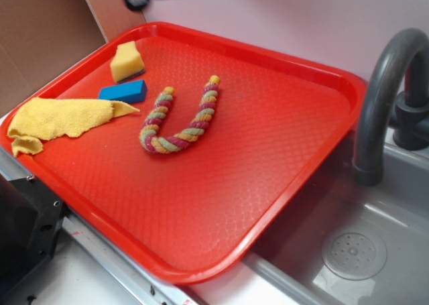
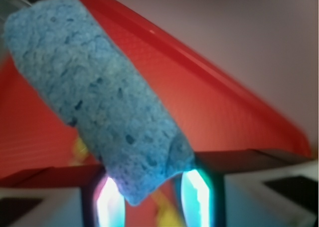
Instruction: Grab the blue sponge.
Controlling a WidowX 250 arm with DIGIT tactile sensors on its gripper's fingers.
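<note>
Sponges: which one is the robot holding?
The blue sponge, rough and porous, pinched in the end effector above the tray. The yellow sponge lies on the tray.

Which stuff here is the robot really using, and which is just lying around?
Part of the job:
- blue sponge, held up between the jaws
- gripper

Just lying about:
- yellow sponge
- small blue block
- yellow cloth
- twisted rope
- red tray under them
- faucet
- sink

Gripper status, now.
Gripper: shut on the blue sponge, held up off the red tray.
</note>
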